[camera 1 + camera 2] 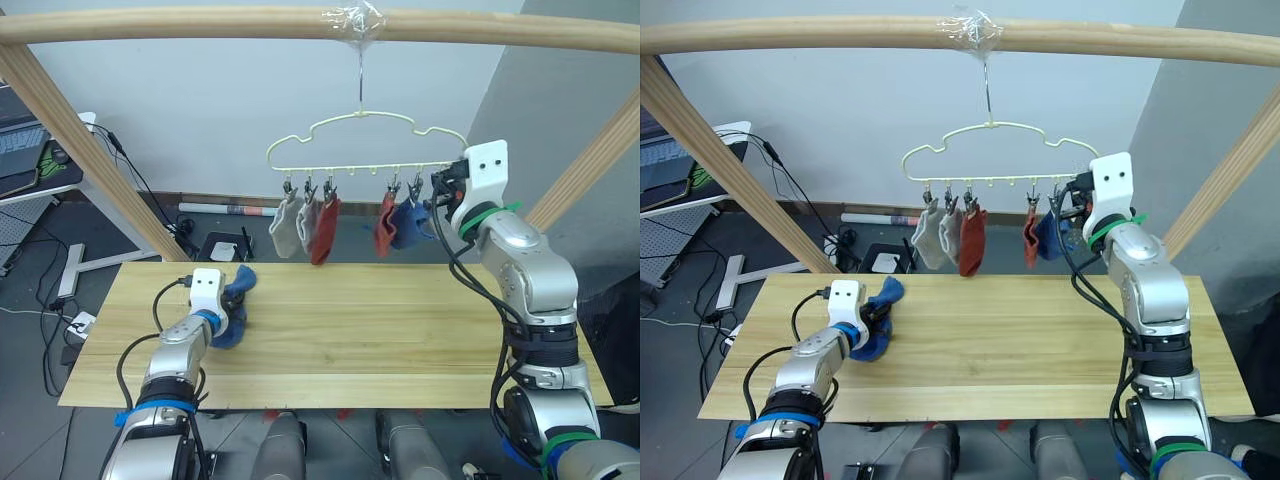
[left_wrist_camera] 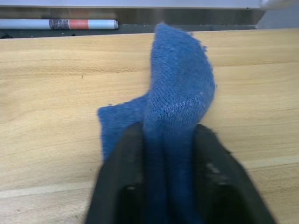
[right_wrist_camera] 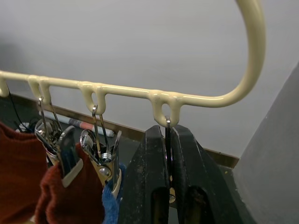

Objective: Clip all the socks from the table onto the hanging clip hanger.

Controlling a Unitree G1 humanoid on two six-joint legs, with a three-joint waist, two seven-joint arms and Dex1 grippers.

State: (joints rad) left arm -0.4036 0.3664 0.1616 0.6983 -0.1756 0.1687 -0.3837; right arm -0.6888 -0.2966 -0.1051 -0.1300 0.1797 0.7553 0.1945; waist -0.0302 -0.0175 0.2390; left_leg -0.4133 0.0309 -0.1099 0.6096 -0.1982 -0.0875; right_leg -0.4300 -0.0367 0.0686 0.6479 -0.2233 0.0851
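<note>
On the table [image 1: 400, 330], my left gripper [image 2: 168, 133] is closing on a blue sock [image 2: 180, 93] at the left side [image 1: 240, 285], the sock's free end sticking up past the fingers. The clip hanger [image 1: 360, 116] hangs from the top pole. It carries two light grey socks [image 1: 287, 228], a red sock [image 1: 325, 230], a second red sock [image 1: 386, 225] and a blue sock [image 1: 406, 224]. My right gripper [image 3: 167, 135] is raised at the hanger's right end [image 1: 442, 185], shut on the last metal clip [image 3: 167, 125].
A thick wooden pole frame [image 1: 200, 22] spans the top, with slanted posts at the left [image 1: 80, 140] and right [image 1: 590, 165]. Behind the table are cables, a white box [image 1: 222, 248] and a tube [image 1: 225, 208] on the floor. A desk [image 1: 30, 170] stands far left.
</note>
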